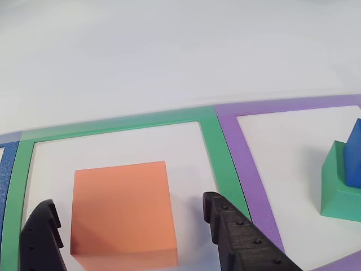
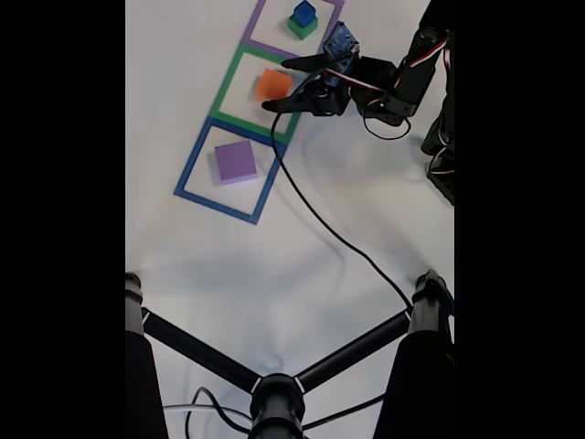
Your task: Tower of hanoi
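Note:
An orange block [image 1: 121, 212] [image 2: 269, 84] sits on the table inside the green tape square [image 1: 211, 135] [image 2: 226, 84]. My gripper [image 1: 127, 203] [image 2: 276, 85] is open, one black finger on each side of the block, with a gap at both sides. A small blue cube [image 1: 355, 155] [image 2: 303, 11] rests on a green block [image 1: 338, 189] [image 2: 298, 28] inside the purple tape square [image 1: 243, 152]. In the fixed view a flat purple block [image 2: 236, 161] lies in the blue tape square [image 2: 194, 157].
A black cable [image 2: 320, 215] runs from the arm [image 2: 393, 87] across the white table toward the bottom right. A black stand with spread legs [image 2: 274, 393] occupies the bottom of the fixed view. Blue tape [image 1: 7, 186] borders the green square.

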Available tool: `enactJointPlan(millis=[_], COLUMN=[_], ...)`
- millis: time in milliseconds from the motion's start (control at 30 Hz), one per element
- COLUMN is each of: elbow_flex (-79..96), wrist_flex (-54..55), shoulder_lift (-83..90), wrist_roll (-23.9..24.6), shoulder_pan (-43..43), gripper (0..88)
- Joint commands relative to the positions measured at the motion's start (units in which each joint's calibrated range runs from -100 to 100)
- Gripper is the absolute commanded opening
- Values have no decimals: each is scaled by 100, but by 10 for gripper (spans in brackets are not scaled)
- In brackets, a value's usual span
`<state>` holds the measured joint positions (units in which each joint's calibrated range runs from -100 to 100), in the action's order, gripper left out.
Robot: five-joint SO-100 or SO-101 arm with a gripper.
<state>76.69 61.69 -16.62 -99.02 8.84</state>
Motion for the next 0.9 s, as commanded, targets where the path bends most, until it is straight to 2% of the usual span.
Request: enactJointPlan(millis=[0,533,733,867], elbow_flex=[-249,-277,-140,87], wrist_flex=[124,83,-46,-637], shoulder_lift=[-44,-156,172,1005], wrist_roll=[-98,-98,-98,-98], shoulder_pan=[-95,-156,-179,-202], gripper=[255,125,120,119])
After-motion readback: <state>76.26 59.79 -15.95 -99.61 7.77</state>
